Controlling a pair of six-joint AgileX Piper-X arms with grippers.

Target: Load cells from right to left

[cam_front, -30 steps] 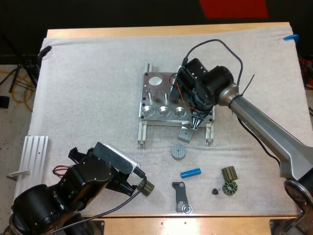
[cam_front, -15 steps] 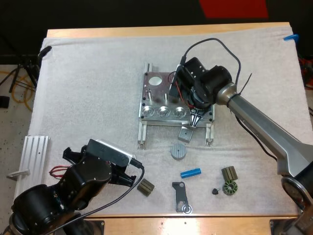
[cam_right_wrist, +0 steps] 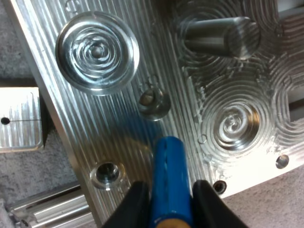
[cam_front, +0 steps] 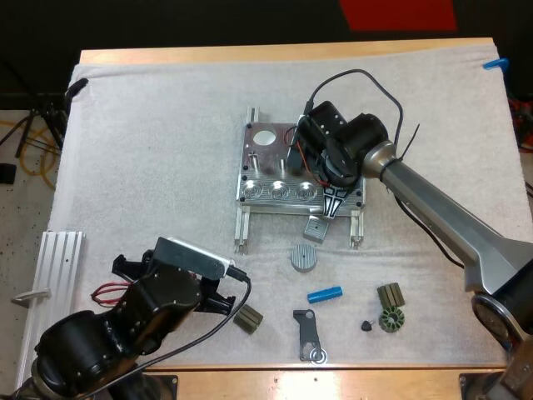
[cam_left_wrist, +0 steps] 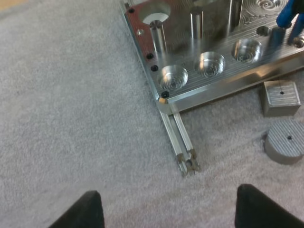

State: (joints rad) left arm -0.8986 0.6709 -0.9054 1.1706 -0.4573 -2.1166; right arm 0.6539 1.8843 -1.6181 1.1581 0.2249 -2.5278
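Note:
The metal fixture [cam_front: 265, 171] lies mid-mat, with three round sockets along its front edge. My right gripper [cam_front: 336, 202] hangs over the fixture's front right corner, shut on a blue cylinder [cam_right_wrist: 168, 173] that points down at the plate beside a small hole [cam_right_wrist: 153, 102] and the rightmost socket [cam_right_wrist: 97, 52]. A second blue cylinder [cam_front: 325, 294] lies on the mat in front of the fixture. My left gripper [cam_left_wrist: 166, 213] stands open and empty over bare mat, short of the fixture's [cam_left_wrist: 209, 66] front left corner and its rail [cam_left_wrist: 183, 145].
A grey disc [cam_front: 304, 257] and a small grey block [cam_front: 315, 227] lie just in front of the fixture. An olive block [cam_front: 247, 318] lies by my left gripper. A black bracket [cam_front: 309, 335], another olive block [cam_front: 390, 295] and a stator ring [cam_front: 389, 319] lie near the front edge. A ribbed plate [cam_front: 58, 262] lies far left.
My left gripper has drawn back from the olive block, which still lies on the mat. My right gripper has edged slightly back over the fixture with its blue cylinder.

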